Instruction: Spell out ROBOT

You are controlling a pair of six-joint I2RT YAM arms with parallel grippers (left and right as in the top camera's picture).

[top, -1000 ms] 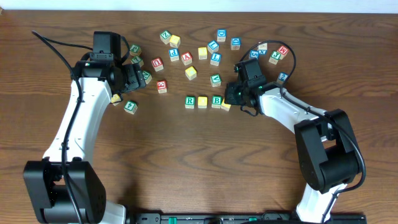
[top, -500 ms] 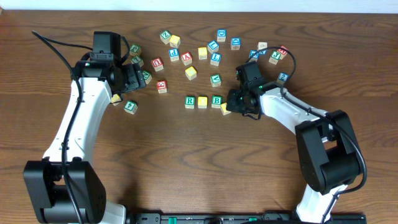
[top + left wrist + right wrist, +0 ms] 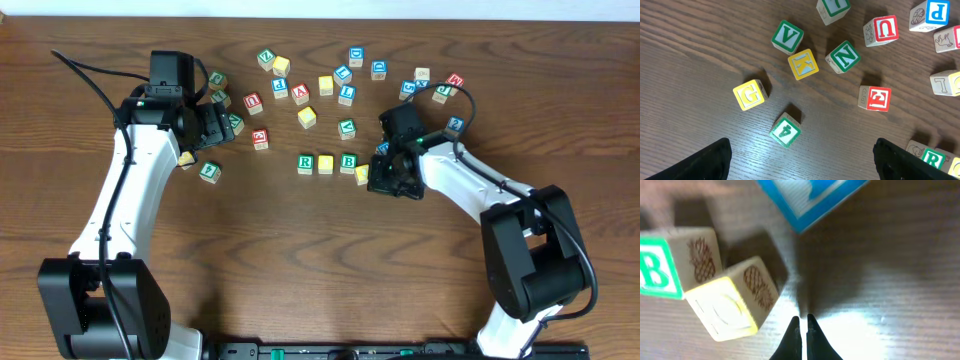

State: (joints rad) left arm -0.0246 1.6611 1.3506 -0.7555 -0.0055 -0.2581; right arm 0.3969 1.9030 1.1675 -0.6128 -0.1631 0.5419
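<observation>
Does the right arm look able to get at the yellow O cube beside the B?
Probably yes. The right hand, shut, sits just beside the yellow O cube, with nothing between them. The cube lies skewed close by the B cube, so a push looks easier than a grasp.

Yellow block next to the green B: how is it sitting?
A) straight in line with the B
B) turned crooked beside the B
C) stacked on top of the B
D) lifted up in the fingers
B: the right wrist view shows the yellow block on the table, twisted at an angle beside the green B block, with the shut right fingers empty nearby.
</observation>
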